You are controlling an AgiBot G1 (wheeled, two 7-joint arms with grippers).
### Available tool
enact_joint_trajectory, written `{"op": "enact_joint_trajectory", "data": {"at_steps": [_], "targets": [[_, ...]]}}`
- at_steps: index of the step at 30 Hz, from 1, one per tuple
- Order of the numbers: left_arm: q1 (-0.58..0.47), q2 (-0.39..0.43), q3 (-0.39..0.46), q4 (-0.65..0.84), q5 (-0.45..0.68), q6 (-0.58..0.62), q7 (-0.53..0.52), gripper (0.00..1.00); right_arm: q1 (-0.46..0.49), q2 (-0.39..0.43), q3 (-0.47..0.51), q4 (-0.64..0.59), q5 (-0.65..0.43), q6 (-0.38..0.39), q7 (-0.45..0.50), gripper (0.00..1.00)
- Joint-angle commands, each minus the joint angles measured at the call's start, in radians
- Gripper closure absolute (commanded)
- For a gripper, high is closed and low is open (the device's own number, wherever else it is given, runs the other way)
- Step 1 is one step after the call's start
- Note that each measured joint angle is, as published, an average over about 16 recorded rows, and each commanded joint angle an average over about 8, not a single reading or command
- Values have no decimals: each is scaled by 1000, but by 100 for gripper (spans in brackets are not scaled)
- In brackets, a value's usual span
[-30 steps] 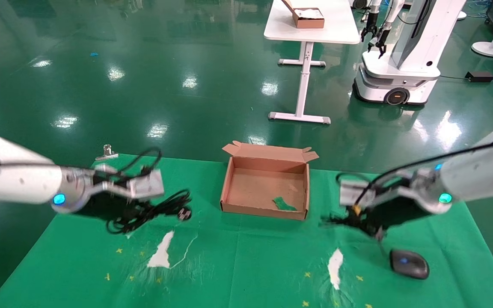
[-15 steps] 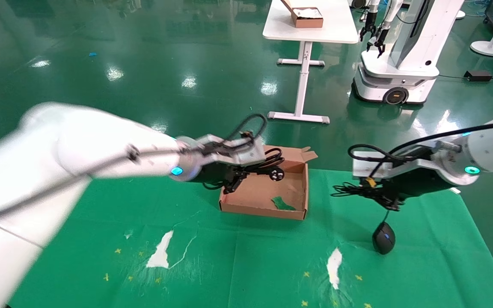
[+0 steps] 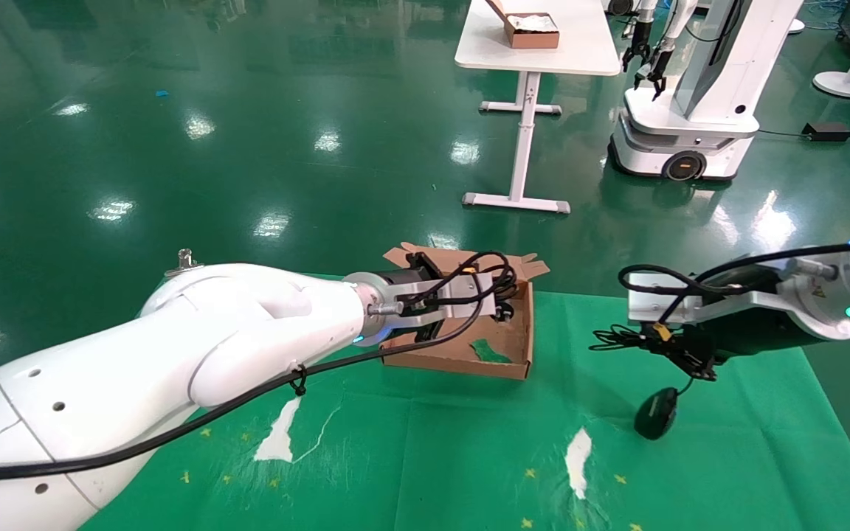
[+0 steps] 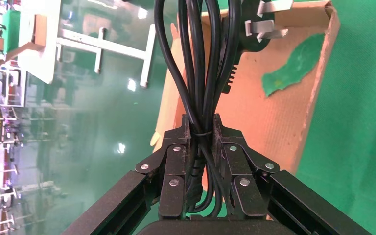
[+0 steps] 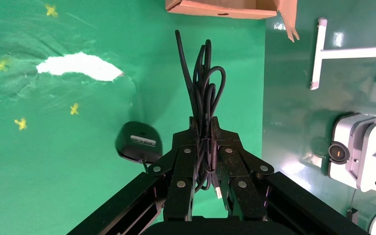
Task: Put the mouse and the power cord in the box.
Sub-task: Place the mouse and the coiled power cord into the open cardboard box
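Observation:
The box (image 3: pixel 454 361) stands open at the far middle of the green cloth. My left gripper (image 3: pixel 495 295) reaches over it from the left and is shut on the power cord (image 3: pixel 497 274). In the left wrist view the gripper (image 4: pixel 202 122) pinches the power cord (image 4: pixel 196 63), whose plug (image 4: pixel 254 29) hangs over the box floor (image 4: pixel 269 127). Right of the box, my right gripper (image 3: pixel 643 341) is shut on the bundled mouse cable (image 5: pixel 203 83). The mouse (image 3: pixel 655 413) dangles below on that cable, underside showing (image 5: pixel 138 142). Whether it touches the cloth I cannot tell.
A green scrap (image 3: pixel 490 352) lies inside the box. White torn patches (image 3: pixel 277 435) (image 3: pixel 578 457) mark the cloth near me. A metal clip (image 3: pixel 185 262) sits at the cloth's far left edge. Far behind stand a white table (image 3: pixel 543 59), a smaller brown box (image 3: pixel 532 29) and another robot (image 3: pixel 690 110).
My left arm swung right from the cloth's left side, carrying the power cord over the box. My right gripper rose with the cable, pulling the mouse off its resting spot and leftward.

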Motion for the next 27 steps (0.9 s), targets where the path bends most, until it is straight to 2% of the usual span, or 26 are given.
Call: {"op": "enact_joint_trajectory", "data": {"at_steps": [1,2,3,11,18,27], "targets": [[-10,0,40,-2,-4,-23,-26,11,-8,11,3,25,2,-4,16,100],[-14,0,54,-1,-7,-30,-35,1,-11,12,3,30,3,-3,19,100],[-18,0,66,-1,-11,-36,-43,0,-14,13,4,34,4,-1,20,100],[-44,-1,144,2,-37,-68,-93,0,-17,8,8,42,5,14,21,100],[-70,-3,173,23,-81,-79,-134,0,6,-5,9,42,1,15,14,100],[-152,-24,158,207,-183,-56,-164,0,44,-38,11,30,6,28,-27,100]]}}
